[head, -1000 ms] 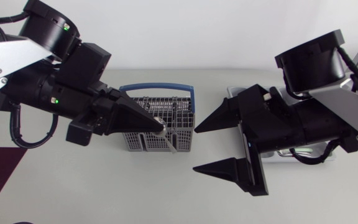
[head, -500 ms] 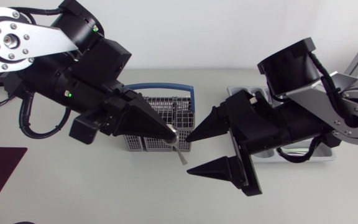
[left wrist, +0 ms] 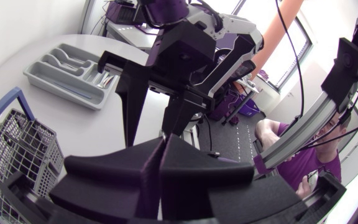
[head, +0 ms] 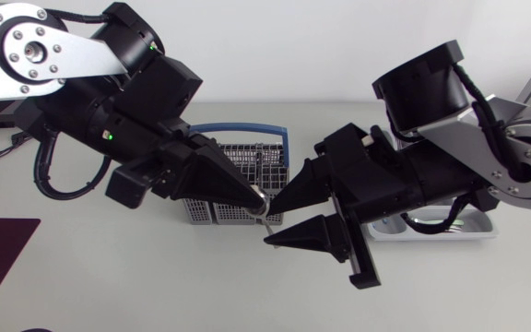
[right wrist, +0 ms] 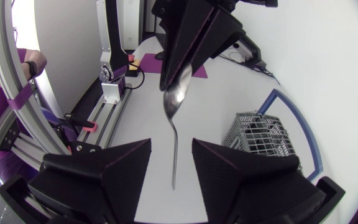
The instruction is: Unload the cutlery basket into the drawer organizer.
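My left gripper (head: pixel 254 195) is clamped on the bowl end of a slim polished steel spoon (right wrist: pixel 176 106), so the handle hangs free as a grip for the other arm. My right gripper (right wrist: pixel 171 144) is half open and closing around that handle without touching it, which I judge to be a handover. The pale grey compartmented plastic drawer organizer (head: pixel 473 231) lies under the right arm, the grey wire cutlery basket with blue handle (head: pixel 242 159) under the left. The spoon hangs between the two.
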You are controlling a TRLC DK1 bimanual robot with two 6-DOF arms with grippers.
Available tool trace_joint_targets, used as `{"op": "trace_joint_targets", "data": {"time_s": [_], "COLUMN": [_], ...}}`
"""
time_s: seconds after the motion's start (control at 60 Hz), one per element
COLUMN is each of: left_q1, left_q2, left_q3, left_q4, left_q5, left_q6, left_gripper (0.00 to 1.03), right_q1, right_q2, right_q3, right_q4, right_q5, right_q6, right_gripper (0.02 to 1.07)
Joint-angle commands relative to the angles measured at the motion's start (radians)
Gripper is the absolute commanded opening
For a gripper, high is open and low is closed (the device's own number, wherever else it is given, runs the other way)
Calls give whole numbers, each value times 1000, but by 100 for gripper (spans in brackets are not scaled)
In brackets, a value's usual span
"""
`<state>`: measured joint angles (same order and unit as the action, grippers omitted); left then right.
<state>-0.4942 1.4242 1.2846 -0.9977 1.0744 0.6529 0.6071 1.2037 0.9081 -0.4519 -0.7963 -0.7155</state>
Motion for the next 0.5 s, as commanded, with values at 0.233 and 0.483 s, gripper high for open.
{"op": "trace_joint_targets", "data": {"time_s": [0.233, 0.483], "left_q1": [-12, -12], "left_q2": [19, 18], "left_q3": [38, 30], "left_q4": [-19, -22], "left_q5": [29, 29], "left_q6": [24, 25], "left_gripper": [15, 15], "right_q1": [19, 20], "right_q2": [8, -4], "right_q3": [26, 12], "right_q4": [-10, -21], "right_q5": [2, 2], "right_q6": [-10, -12], "right_gripper": [18, 8]}}
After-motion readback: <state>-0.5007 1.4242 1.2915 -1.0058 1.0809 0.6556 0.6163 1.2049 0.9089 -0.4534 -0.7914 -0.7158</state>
